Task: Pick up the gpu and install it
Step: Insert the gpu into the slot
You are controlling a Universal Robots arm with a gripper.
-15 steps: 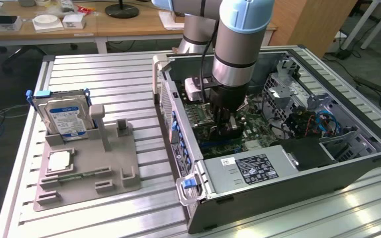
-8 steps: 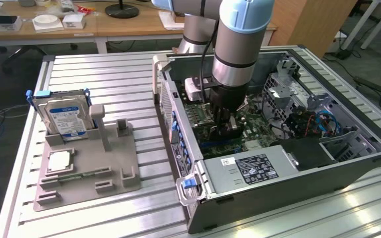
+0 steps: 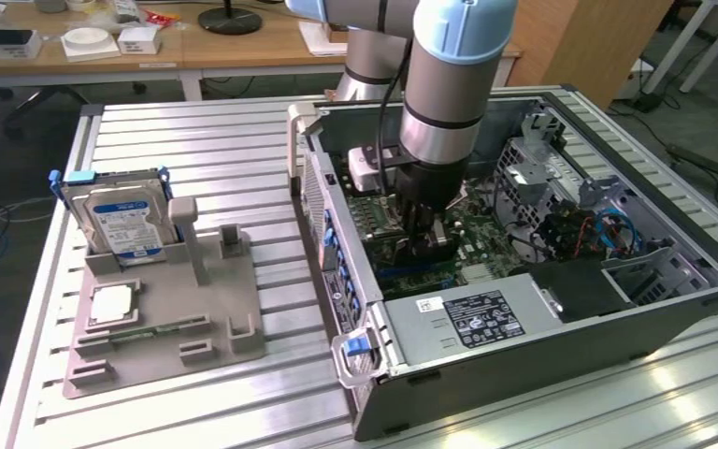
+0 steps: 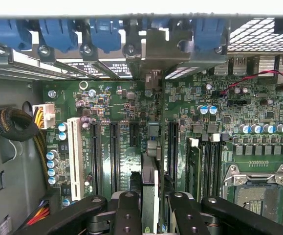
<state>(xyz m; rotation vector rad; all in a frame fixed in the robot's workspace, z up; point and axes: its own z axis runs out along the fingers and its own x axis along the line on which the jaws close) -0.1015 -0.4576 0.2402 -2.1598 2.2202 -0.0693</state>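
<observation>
Wrist view: jaws pinch the gpu (image 4: pixel 150 196) edge-on, upright over the motherboard (image 4: pixel 131 112) slots inside the open computer case (image 3: pixel 658 309), its bracket toward the blue-clipped rear wall.

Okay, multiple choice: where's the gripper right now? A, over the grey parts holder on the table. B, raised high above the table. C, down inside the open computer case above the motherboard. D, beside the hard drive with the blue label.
C: the gripper is down inside the open computer case, gripping the gpu edge-on over the motherboard.
</observation>
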